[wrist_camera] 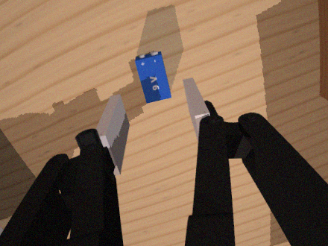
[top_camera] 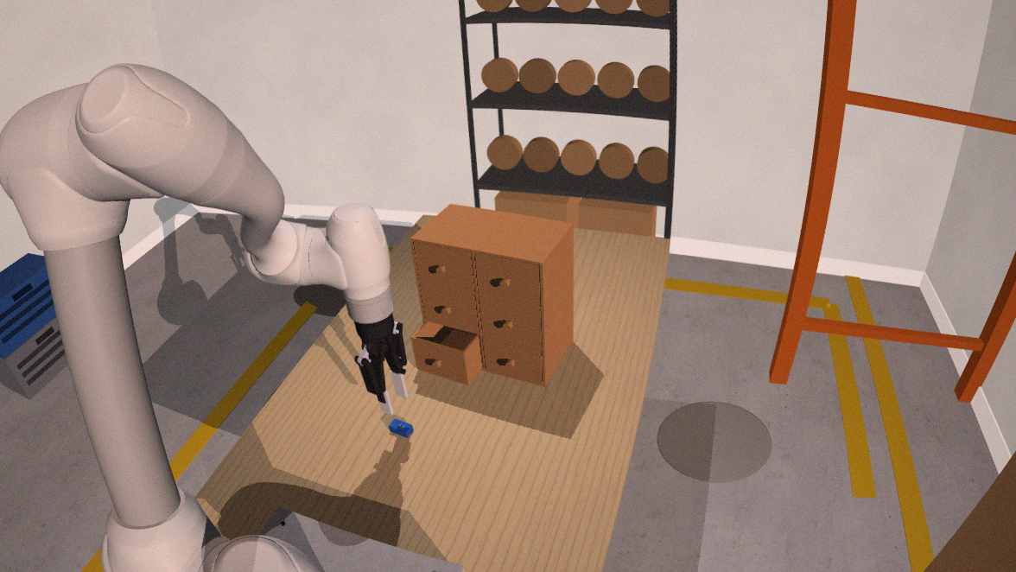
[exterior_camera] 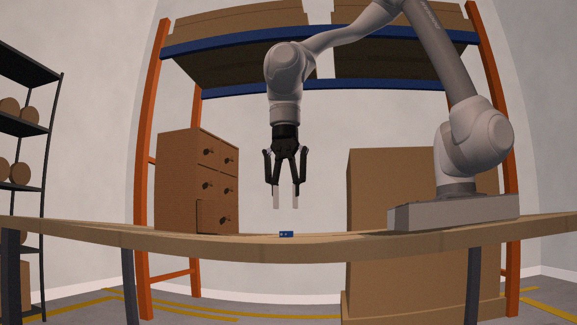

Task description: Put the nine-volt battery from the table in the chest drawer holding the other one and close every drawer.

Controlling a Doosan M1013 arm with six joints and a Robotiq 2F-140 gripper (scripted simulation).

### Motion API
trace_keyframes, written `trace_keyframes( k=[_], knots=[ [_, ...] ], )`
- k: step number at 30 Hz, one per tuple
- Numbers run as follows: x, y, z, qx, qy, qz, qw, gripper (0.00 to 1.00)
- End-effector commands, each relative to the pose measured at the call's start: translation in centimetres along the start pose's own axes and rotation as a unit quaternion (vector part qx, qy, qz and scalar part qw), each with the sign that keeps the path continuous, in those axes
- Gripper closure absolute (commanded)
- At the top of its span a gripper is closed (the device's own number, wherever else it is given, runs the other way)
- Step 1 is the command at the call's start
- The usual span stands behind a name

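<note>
The gripper [exterior_camera: 285, 200] hangs straight down over the battery [exterior_camera: 285, 233], well clear of it, fingers partly apart with nothing between them, probably pre-narrowed so they can straddle the battery's long sides. The battery lies flat on the table [exterior_camera: 250, 249], apart from the chest [top_camera: 498, 298], near its front. The bottom-left drawer [top_camera: 447, 352] stands partly out, likely the one waiting to receive it. The wrist view alone shows the battery's "9V" label and its lie between the finger lines; the exterior view alone shows the height gap; only the top view shows the open drawer's inside, though its contents cannot be made out.
</note>
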State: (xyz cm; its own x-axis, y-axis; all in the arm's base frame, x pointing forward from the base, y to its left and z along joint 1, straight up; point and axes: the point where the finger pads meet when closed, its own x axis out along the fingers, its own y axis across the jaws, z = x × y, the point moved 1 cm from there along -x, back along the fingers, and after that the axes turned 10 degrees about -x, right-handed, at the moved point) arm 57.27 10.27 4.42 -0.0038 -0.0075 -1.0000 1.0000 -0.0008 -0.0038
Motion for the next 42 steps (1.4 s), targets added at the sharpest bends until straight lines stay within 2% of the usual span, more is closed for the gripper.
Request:
trace_keyframes(
  k=[1, 17, 25, 37, 42],
  knots=[
    [0.2, -0.1, -0.1, -0.003, 0.004, -0.001, 1.000, 0.74],
    [0.5, -0.1, -0.1, -0.003, 0.004, -0.001, 1.000, 0.74],
    [1.6, -0.1, -0.1, -0.003, 0.004, -0.001, 1.000, 0.74],
    [4.6, -0.1, -0.1, -0.003, 0.004, -0.001, 1.000, 0.74],
    [5.1, -0.1, -0.1, -0.003, 0.004, -0.001, 1.000, 0.74]
  ],
)
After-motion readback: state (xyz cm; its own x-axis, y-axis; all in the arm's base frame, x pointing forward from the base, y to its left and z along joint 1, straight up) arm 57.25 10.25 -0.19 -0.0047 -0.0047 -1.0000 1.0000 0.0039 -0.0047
